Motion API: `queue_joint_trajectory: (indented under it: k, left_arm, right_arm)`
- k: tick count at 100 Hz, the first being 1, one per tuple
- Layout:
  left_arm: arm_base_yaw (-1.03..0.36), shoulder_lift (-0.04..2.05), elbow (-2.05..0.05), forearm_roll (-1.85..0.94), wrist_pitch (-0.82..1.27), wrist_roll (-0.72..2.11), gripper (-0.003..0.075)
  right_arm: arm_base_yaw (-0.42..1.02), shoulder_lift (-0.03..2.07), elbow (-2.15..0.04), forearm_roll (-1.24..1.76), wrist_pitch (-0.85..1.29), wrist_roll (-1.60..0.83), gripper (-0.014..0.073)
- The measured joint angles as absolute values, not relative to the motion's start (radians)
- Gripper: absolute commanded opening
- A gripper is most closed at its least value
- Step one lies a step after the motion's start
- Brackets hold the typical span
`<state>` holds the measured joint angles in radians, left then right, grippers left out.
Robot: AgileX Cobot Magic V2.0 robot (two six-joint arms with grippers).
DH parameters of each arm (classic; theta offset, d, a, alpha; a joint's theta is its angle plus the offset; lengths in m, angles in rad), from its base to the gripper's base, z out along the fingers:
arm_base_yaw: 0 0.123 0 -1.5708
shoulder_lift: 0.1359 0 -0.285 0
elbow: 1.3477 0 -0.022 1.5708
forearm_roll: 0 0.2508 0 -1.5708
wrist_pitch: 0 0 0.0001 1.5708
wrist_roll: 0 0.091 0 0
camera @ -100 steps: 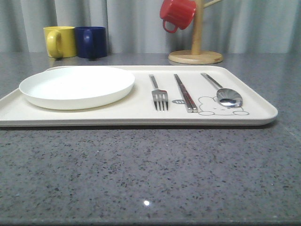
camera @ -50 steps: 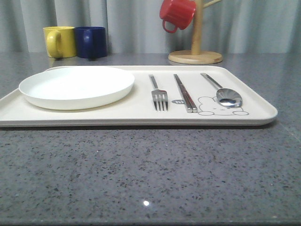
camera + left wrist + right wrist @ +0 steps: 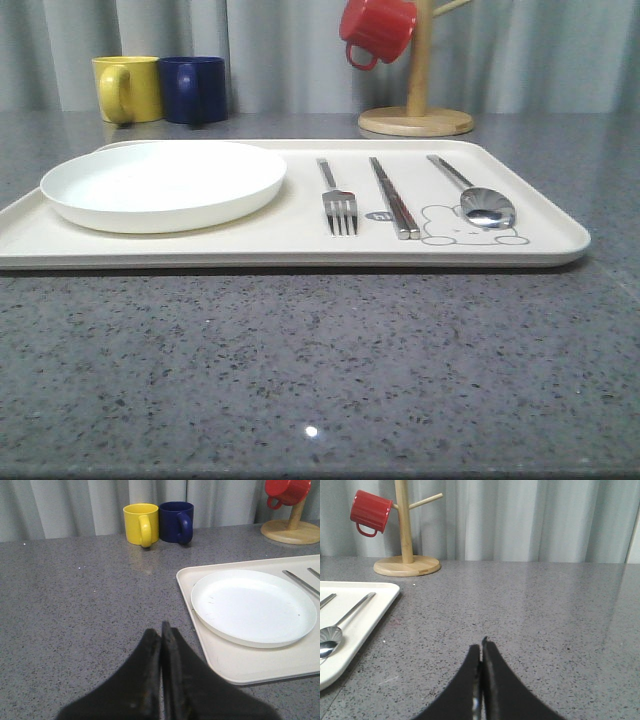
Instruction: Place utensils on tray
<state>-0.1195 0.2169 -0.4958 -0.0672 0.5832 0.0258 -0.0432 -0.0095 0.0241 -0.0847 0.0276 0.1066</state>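
A large cream-white tray (image 3: 290, 235) with a low rim and rounded corners lies on a speckled grey table (image 3: 320, 370). On its right half three shiny metal utensils lie side by side, apart from one another, handles pointing away from the robot: a four-tined fork (image 3: 338, 200), then a pair of flat chopsticks (image 3: 394, 198), then an oval-bowled spoon (image 3: 480, 200) whose bowl rests on a grey rabbit line drawing (image 3: 468, 228). A round white plate (image 3: 163, 184) sits on the tray's left half. The left pincer (image 3: 161, 630) has its two dark fingers pressed together with nothing between them, and it hangs over bare table; the tray's near left corner lies just ahead of it and to its right, with the plate beyond that corner. Farther ahead of this pincer a yellow mug (image 3: 141, 524) and a dark blue mug (image 3: 176, 521) stand touching each other in front of a pale curtain (image 3: 100, 502). The right pincer (image 3: 481, 647) is likewise closed on nothing, over bare table; the tray's right edge and the spoon lie to its left. Well ahead of it and to the left stands a wooden mug tree (image 3: 406, 535) on a round base, with a red mug (image 3: 370, 513) hanging from one peg.
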Motion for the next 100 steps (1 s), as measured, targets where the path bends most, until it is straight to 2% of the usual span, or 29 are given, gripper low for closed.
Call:
queue_joint_trajectory:
  k: [67,83,100]
  left_arm:
    - [-0.12,0.216,-0.477,0.0,0.567,0.0,-0.002]
    - [-0.12,0.186,-0.386,0.145,0.436,-0.097,-0.002]
    - [-0.085,0.097,-0.204,0.155,0.221,-0.11,-0.002]
  right_arm:
    - [-0.043,-0.009,0.024,-0.085,0.028,0.106,-0.0075]
    - [-0.043,-0.009,0.024,-0.085,0.028,0.106,-0.0075]
    - [-0.043,-0.009,0.024,-0.085,0.028,0.106,-0.0075]
